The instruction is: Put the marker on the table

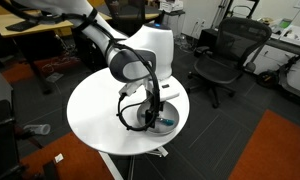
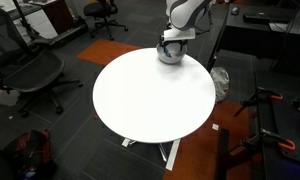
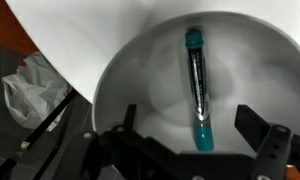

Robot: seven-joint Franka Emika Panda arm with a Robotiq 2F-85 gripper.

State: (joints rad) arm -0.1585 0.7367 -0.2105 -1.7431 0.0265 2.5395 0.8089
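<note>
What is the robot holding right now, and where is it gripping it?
Nothing. The marker lies loose in the grey bowl; the fingers are spread apart, not touching it.

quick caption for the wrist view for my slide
Open claw poised over the teal marker lying in the grey bowl on the white table

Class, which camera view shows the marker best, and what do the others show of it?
The wrist view: the marker lies full length inside the grey bowl, unobstructed. The exterior views give little: the marker, small, in the bowl in the first, just a bit of it in the second.
</note>
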